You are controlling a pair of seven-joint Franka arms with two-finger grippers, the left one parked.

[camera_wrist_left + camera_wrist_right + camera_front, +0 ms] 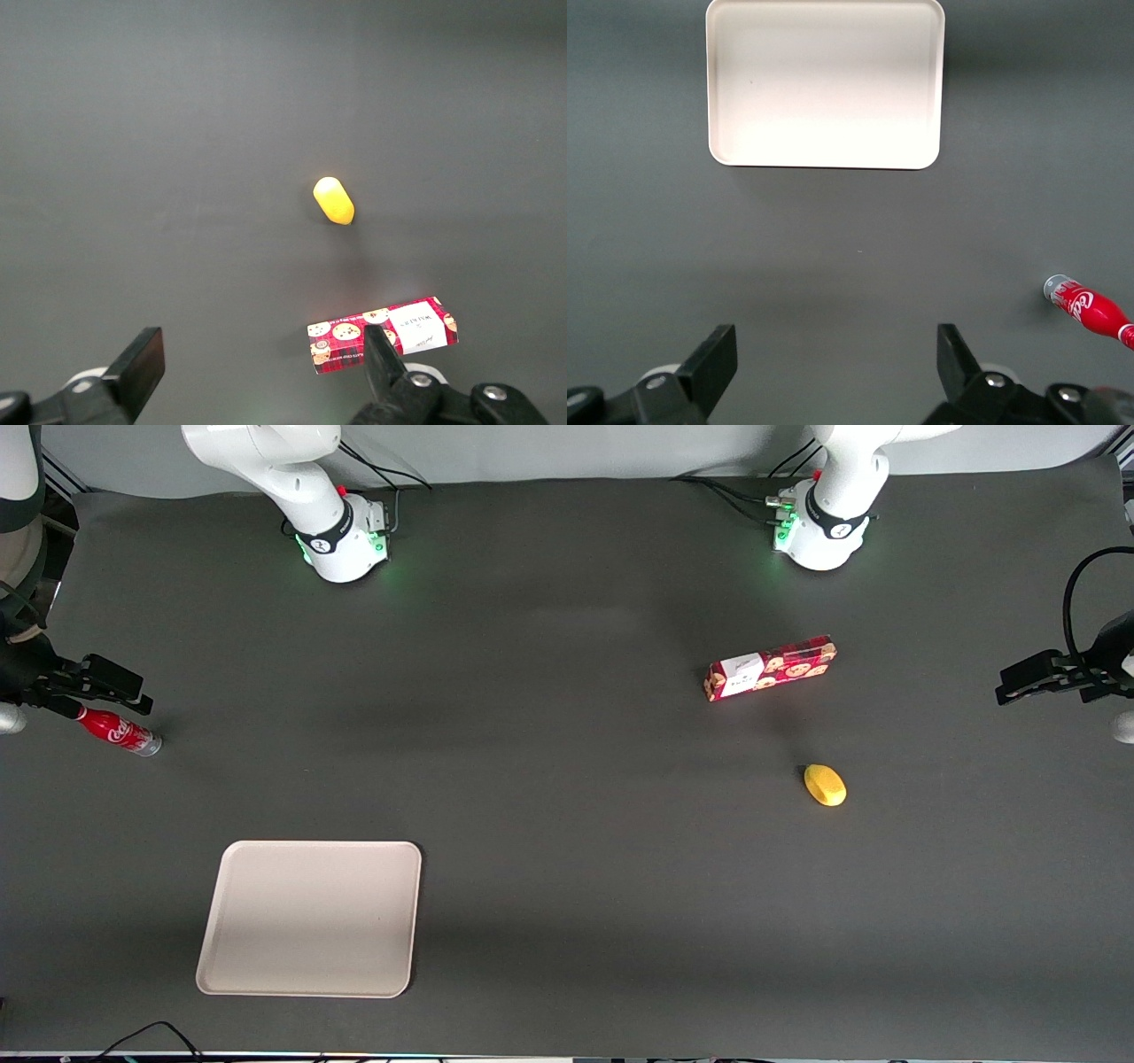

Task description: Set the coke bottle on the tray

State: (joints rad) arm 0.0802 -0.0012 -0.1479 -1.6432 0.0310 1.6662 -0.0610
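Lying on its side w/ the black two-finger gripper (837, 367) hovering above, fingers spread apart & holding nothing, the slim red coke bottle (119, 732) sits well apart from the big flat beige tray (310, 918).

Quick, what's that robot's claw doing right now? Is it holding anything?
Gripper: open and empty, fingers spread wide, up above the table beside the lying coke bottle, not touching it.

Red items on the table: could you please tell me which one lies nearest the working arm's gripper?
The slim red coke bottle, lying right beside the open gripper; the flat red cookie box lies toward the parked arm's end.
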